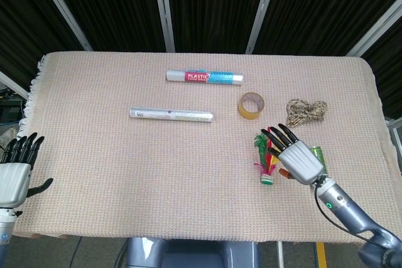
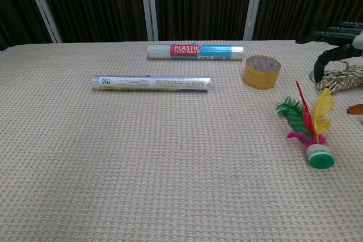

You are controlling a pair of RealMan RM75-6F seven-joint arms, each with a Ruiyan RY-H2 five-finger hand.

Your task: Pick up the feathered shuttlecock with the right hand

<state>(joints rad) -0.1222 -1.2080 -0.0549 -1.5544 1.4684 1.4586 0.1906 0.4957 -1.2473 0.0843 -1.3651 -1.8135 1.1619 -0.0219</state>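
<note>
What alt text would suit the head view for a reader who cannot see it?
The right hand, fingers spread, hovers over a feathered shuttlecock on a cloth-covered table. Nearby lie a tape roll, a twine bundle and two wrapped rolls; the left hand waits at the edge.
</note>
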